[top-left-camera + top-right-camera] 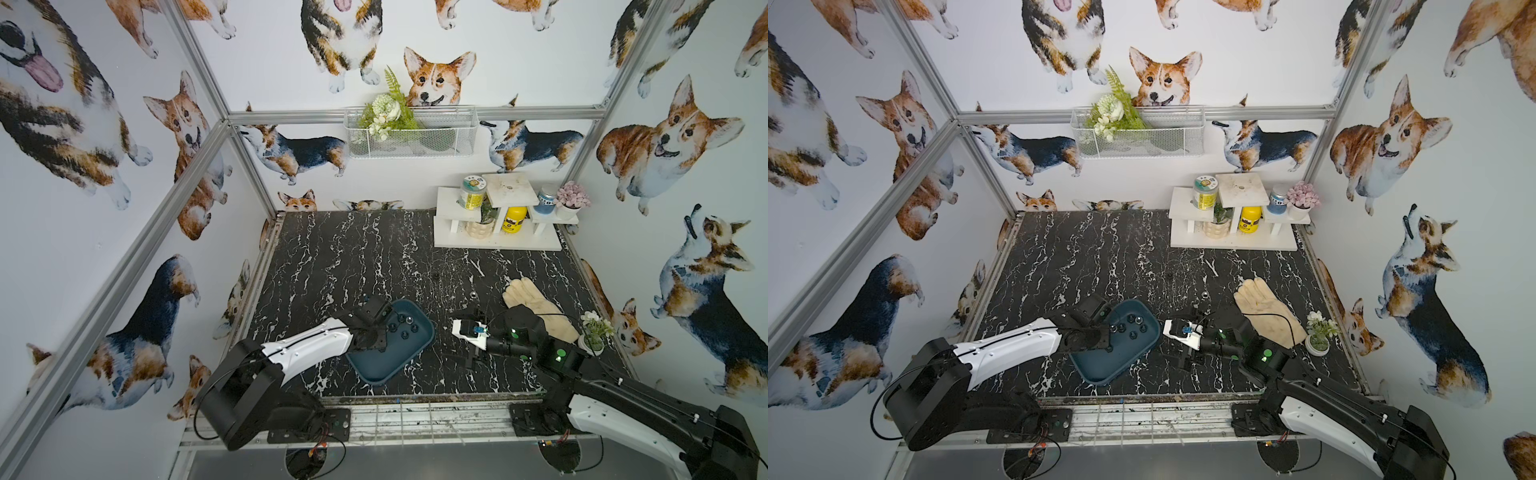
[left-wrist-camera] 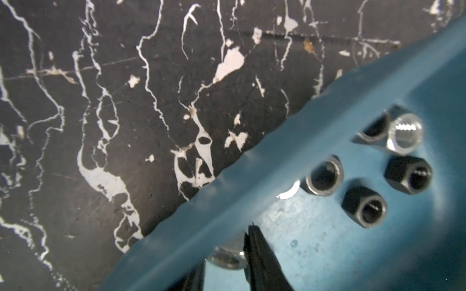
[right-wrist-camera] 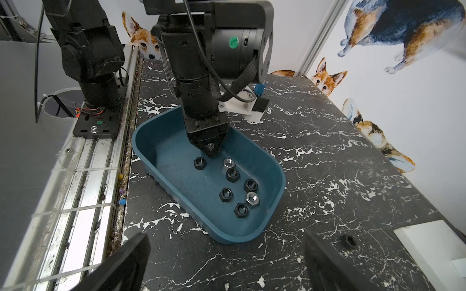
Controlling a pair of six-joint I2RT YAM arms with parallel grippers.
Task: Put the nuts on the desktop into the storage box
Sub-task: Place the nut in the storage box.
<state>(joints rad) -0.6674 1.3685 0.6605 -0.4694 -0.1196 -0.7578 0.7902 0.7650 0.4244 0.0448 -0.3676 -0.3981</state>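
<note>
The teal-blue storage box [image 1: 384,368] [image 1: 1106,368] lies on the black veined desktop [image 1: 353,257] near its front edge. Several black and silver nuts [image 3: 232,174] [image 2: 364,206] rest on the box floor. My left gripper [image 3: 211,151] [image 2: 227,254] points down into the box, shut on a silver nut [image 2: 225,258] held just above the floor by the box wall. My right gripper [image 3: 224,267] hovers open and empty over the desktop to the right of the box. A silver nut [image 1: 473,294] and a black nut [image 1: 435,274] [image 3: 348,242] lie loose on the desktop.
A cream work glove [image 1: 536,307] and a small potted flower [image 1: 595,332] sit at the right. A white stepped shelf [image 1: 498,239] with jars stands at the back right. A white wire basket [image 1: 440,137] hangs on the back wall.
</note>
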